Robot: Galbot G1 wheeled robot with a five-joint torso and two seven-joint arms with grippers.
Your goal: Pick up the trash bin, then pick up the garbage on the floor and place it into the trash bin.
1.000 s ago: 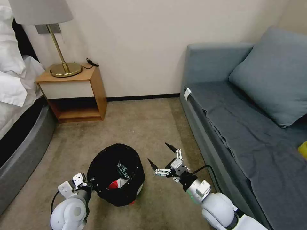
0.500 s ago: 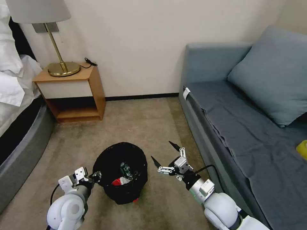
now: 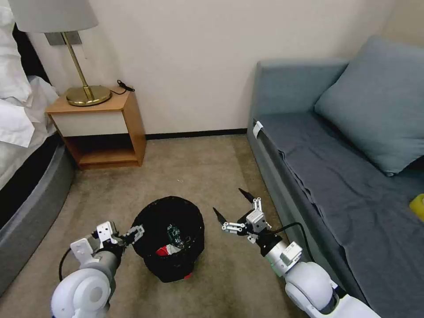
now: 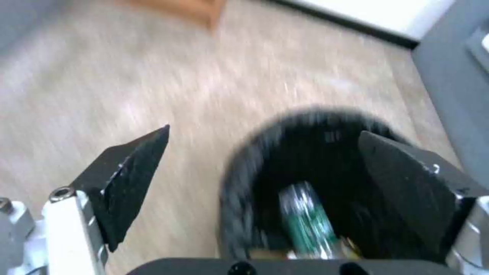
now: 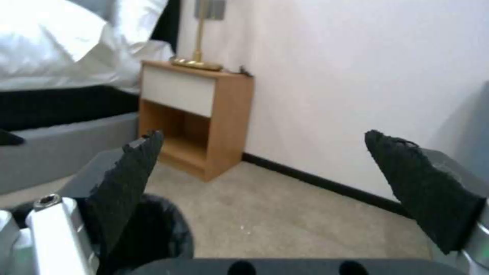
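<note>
The trash bin (image 3: 170, 238) stood upright on the carpet (image 3: 194, 172) between the two arms, with a green-labelled bottle (image 3: 174, 235) and a red-and-white packet (image 3: 164, 251) lying inside. The left pincer (image 3: 128, 233) sat just beside the bin's rim with its jaws spread wide, gripping nothing. The right pincer (image 3: 234, 207) hung above the floor beside the sofa (image 3: 335, 185), wide and empty.

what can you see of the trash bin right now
The trash bin is small and round, lined with a crinkled black bag, a bit of red at its base. It stands upright on the carpet between the open left hand and open right hand. Inside lie a green-labelled bottle and a red-and-white packet.
</note>
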